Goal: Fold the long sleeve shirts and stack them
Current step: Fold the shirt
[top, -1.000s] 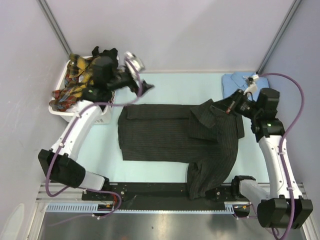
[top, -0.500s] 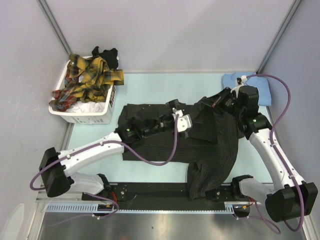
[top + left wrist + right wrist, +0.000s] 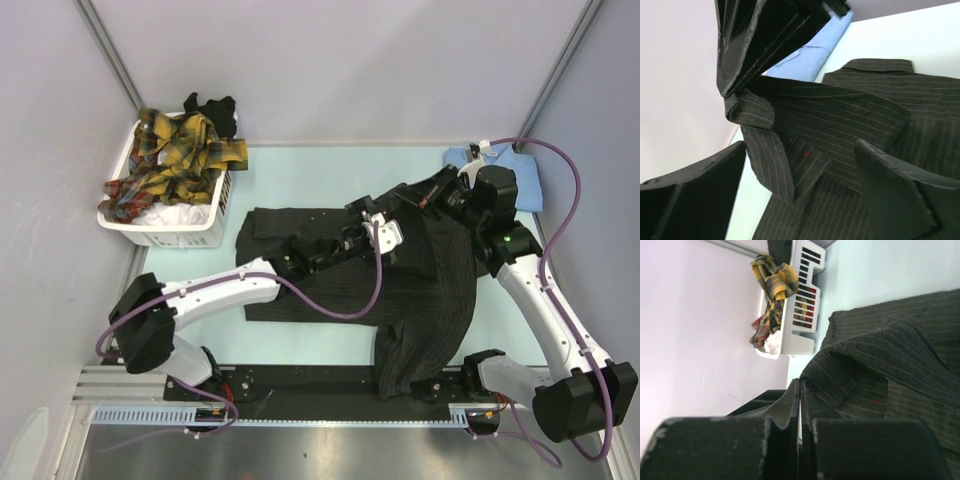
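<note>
- The dark pinstripe shirt (image 3: pixel 440 290) lies spread across the middle of the worktop (image 3: pixel 320 170). Its left part is flat, and its right part is bunched and raised.
- The near right part of that shirt reaches down to the dark rail (image 3: pixel 300 380) at the near edge of the worktop.
- A fold of the shirt near the collar is lifted off the rest, and a small red speck (image 3: pixel 806 154) shows on the cloth just below it.
- The right claw (image 3: pixel 418 200) is clamped on that raised fold. In its own wrist view the two fingers (image 3: pixel 785 410) are pressed together with striped cloth caught between them.
- The left claw (image 3: pixel 385 235) hangs just beside the right one, over the middle of the shirt. Its fingers (image 3: pixel 900 195) are spread apart with nothing between them, and the pinched fold sits in front of them.
- A light blue shirt (image 3: pixel 528 185) lies at the far right corner of the worktop, behind the right arm's wrist and apart from the striped one.
- A white plastic basket (image 3: pixel 170 232) stands at the far left corner, near the shirt's left edge without touching it.
- Yellow-red plaid shirts (image 3: pixel 175 165) are heaped in the basket and spill over its rim. A dark cloth (image 3: pixel 212 108) sits at its far corner.
</note>
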`<state>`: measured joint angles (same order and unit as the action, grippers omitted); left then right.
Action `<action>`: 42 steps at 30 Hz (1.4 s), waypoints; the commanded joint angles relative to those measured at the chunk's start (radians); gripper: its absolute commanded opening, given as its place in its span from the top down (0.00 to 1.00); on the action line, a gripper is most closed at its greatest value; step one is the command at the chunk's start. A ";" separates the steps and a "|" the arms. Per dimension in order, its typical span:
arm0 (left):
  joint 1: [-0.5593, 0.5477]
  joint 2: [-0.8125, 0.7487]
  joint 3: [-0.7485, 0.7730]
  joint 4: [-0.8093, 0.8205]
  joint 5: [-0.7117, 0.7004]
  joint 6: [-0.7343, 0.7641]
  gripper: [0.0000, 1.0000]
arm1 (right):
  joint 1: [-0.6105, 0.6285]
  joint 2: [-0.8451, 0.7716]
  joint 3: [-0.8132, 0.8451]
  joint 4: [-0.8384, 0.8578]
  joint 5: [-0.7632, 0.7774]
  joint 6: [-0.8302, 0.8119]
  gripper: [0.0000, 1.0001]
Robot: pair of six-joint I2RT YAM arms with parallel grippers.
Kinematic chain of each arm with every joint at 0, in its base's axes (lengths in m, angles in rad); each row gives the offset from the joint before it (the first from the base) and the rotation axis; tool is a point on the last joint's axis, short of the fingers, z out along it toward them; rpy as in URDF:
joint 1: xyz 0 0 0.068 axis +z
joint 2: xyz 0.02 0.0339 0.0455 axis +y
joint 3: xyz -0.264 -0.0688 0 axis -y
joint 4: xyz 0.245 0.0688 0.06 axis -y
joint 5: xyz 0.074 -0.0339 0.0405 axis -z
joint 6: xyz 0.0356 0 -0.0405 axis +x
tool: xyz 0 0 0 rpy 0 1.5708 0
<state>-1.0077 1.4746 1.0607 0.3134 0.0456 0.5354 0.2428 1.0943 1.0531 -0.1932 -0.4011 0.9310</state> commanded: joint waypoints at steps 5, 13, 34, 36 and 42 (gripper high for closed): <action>0.023 0.099 0.085 0.134 -0.138 -0.012 0.32 | 0.004 -0.010 0.047 0.084 -0.025 -0.043 1.00; 0.069 0.052 0.113 -0.031 0.055 0.006 1.00 | -0.048 -0.016 0.038 0.028 -0.086 -0.179 0.85; 0.129 0.045 0.539 -0.975 0.800 0.156 1.00 | -0.396 0.476 0.203 -0.120 -0.499 -0.867 0.49; 0.130 0.093 0.648 -1.034 0.804 0.152 1.00 | -0.375 0.547 0.237 -0.101 -0.484 -0.863 0.57; 0.159 0.202 0.820 -1.195 0.801 0.085 1.00 | -0.313 0.768 0.338 -0.221 -0.429 -0.978 0.76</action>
<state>-0.8722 1.6051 1.7927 -0.7151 0.7853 0.6624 -0.0967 1.7954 1.3087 -0.3580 -0.8654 0.0650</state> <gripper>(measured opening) 0.006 0.276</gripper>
